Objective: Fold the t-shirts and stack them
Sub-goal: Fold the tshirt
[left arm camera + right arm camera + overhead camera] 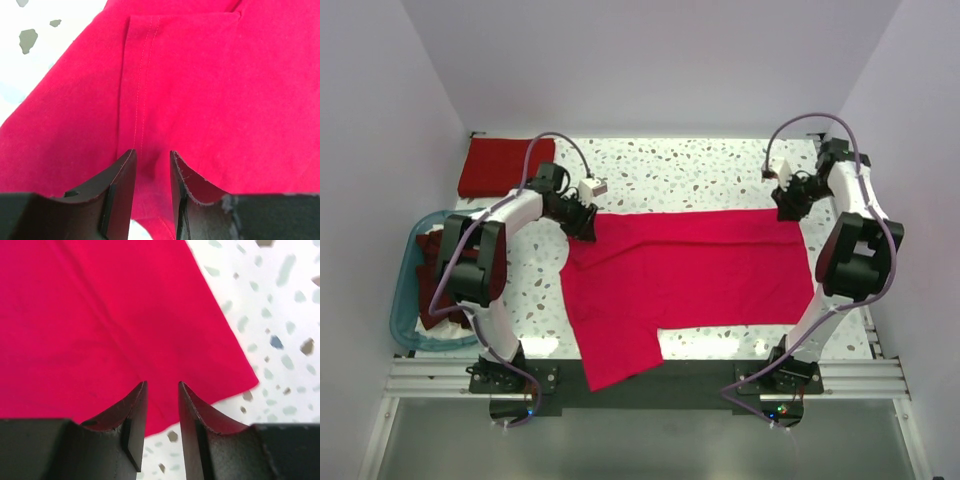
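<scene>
Now the bright t-shirt (690, 275) lies spread on the table (700, 170), with one part hanging off the near edge. Folding looks just begun, and next the jaws must pinch an edge. Both arms bend down at its far corners, where the left gripper (588, 228) and right gripper (785, 210) are a little open and hold nothing. Farthest back sits a folded red t-shirt (500, 165).

left hand (152, 156) and right hand (162, 386) reach forward, jaws parted.
</scene>
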